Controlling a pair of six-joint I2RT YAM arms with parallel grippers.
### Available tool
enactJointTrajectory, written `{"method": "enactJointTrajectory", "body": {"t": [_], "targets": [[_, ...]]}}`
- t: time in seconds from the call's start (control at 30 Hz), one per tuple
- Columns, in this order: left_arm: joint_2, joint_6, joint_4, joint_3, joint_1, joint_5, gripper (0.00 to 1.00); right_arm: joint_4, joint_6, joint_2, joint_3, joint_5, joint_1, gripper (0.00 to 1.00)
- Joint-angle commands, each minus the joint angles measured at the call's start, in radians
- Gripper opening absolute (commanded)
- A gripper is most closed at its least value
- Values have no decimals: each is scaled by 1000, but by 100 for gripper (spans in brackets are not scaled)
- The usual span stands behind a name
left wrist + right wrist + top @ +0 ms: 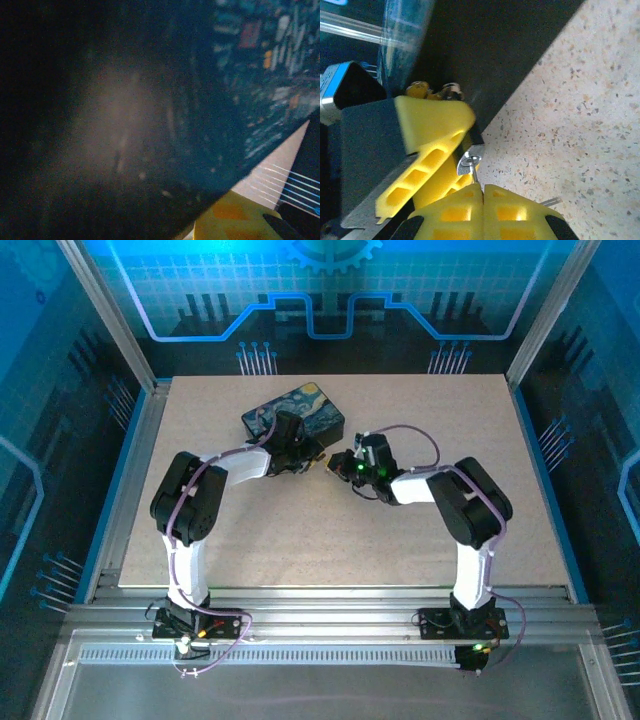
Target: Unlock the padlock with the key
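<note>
In the right wrist view my right gripper (483, 188) is shut on the key (476, 176), a thin silvery shaft rising from between the yellow tips. The key's end sits in the keyhole on the silvery bottom face of the small dark padlock (470, 162). The left gripper's yellow fingers (435, 125) close on the padlock from the left, holding it just above the table. From above, the left gripper (314, 455) and right gripper (341, 464) meet tip to tip in front of the painted box. The padlock's shackle is hidden.
The dark box with the blue-yellow swirl print (295, 410) lies right behind the left gripper, and its blurred side (240, 75) looms close in the left wrist view. A thin metal sliver (550, 201) pokes out beside the right fingertips. Speckled tabletop (350, 540) lies in front.
</note>
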State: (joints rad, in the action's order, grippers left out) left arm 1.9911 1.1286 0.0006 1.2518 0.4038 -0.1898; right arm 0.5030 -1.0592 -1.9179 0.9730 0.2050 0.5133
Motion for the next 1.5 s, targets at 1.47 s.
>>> {"method": "enactJointTrajectory", "body": {"t": [1.47], "targets": [[116,57,129,-239,-48,-214,0,516,-283,-212,-74,266,-76,22]]}}
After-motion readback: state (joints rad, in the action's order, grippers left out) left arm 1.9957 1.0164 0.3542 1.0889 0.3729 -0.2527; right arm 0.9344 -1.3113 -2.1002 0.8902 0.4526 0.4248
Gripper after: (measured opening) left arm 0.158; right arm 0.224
